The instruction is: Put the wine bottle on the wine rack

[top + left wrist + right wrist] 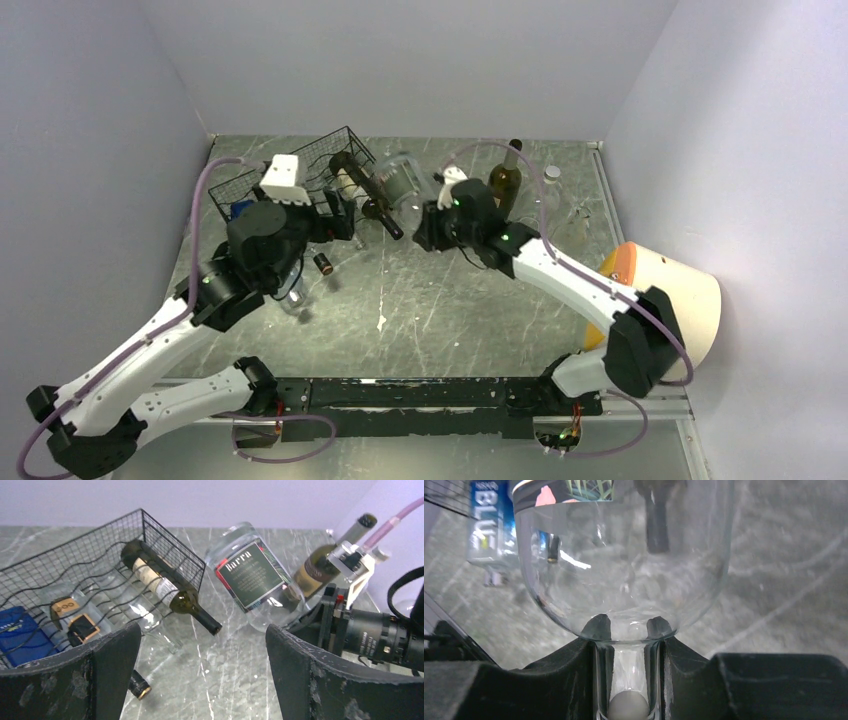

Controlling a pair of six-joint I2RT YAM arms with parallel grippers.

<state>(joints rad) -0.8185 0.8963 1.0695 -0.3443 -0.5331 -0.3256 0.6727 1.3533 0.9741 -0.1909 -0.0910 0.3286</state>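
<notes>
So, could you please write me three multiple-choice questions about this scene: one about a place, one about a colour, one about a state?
1. Where does the dark green bottle lie?
A. On the wine rack, its neck reaching past the edge
B. Upright by the right wall
C. On the table by the arm bases

2. What colour is the label on the clear bottle held by the right gripper?
A. Plain white
B. Dark, with white lettering
C. Bright yellow

3. In what state is the left gripper?
A. Shut on a cap
B. Shut on the rack's wire
C. Open, holding nothing

Answers:
1 A: the left wrist view shows it lying across the wavy wires.
2 B: the label is dark with a white word on it.
3 C: its fingers stand wide apart, gripping nothing.
</notes>
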